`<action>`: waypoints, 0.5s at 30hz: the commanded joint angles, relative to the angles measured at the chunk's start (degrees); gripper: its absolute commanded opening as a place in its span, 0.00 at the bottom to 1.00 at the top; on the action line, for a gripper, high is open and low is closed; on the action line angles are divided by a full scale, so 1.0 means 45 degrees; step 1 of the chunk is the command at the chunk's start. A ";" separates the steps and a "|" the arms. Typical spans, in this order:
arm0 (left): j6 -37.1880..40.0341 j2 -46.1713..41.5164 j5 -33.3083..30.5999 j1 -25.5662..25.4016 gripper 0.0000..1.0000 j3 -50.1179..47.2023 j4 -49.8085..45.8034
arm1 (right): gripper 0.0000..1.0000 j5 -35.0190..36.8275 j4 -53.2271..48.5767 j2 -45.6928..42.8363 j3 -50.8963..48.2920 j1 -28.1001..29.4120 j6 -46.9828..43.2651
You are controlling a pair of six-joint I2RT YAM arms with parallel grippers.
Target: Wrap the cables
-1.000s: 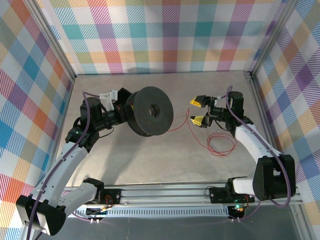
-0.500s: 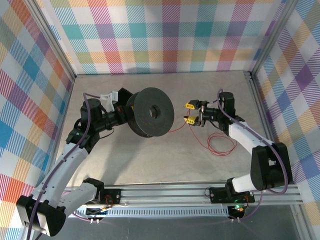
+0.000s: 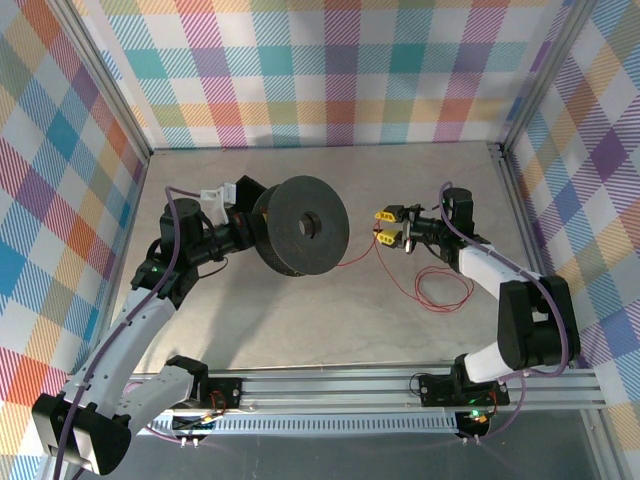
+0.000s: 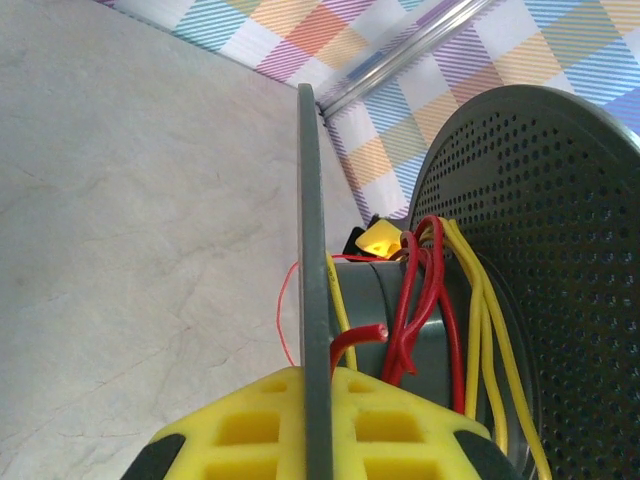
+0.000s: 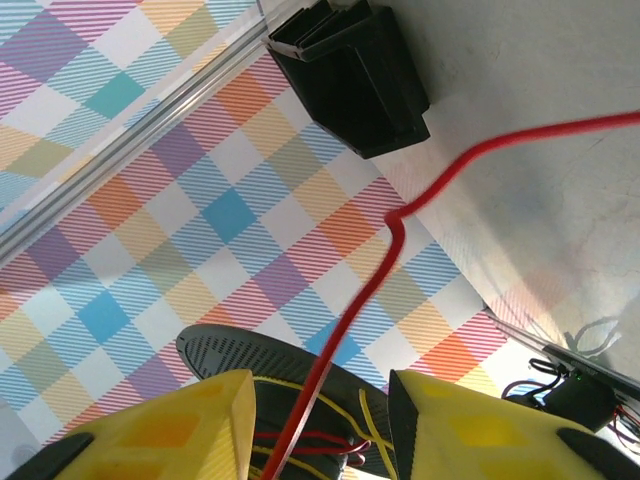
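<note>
The left end effector is pressed together on the rim of one flange of the dark grey perforated plastic spool, which I judge keeps the reel steady so the other arm can lay turns on it. The right end effector has its yellow pads spread, with the thin red wire running through the gap and touching neither pad as far as I can tell. That placement looks meant for a pinch close to the spool, so the free length can be guided round the hub.

Ahead of the right end effector the wire stretches to the spool. Behind it, the slack lies in loose loops on the pale mottled worktop.

The overhead view gives that whole run and the gap between the two arms. The left wrist view shows the hub itself: a few red turns and strands of yellow wire already sit between the flanges, with a cut red end beside the pad
</note>
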 commanded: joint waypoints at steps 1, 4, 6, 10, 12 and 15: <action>-0.0101 -0.0423 0.0594 -0.0100 0.00 -0.0001 0.1524 | 0.40 -0.0280 0.0623 0.0209 0.0009 -0.0034 0.0247; -0.0133 -0.0426 0.0663 -0.0100 0.00 -0.0037 0.1543 | 0.42 -0.0290 0.0682 0.0304 0.0070 -0.0049 0.0299; -0.0178 -0.0423 0.0713 -0.0100 0.00 -0.0065 0.1592 | 0.40 -0.0300 0.0749 0.0363 0.0089 -0.0022 0.0334; -0.0256 -0.0432 0.0834 -0.0119 0.00 -0.0099 0.1697 | 0.12 -0.0280 0.0771 0.0476 0.0129 -0.0017 0.0312; -0.0348 -0.0440 0.0940 -0.0119 0.00 -0.0109 0.1801 | 0.00 -0.0286 0.0524 0.0612 0.0276 -0.0051 0.0117; -0.0604 -0.0420 0.1166 -0.0141 0.00 -0.0097 0.1972 | 0.00 0.0023 -0.0738 0.0790 0.0772 -0.0230 -0.1040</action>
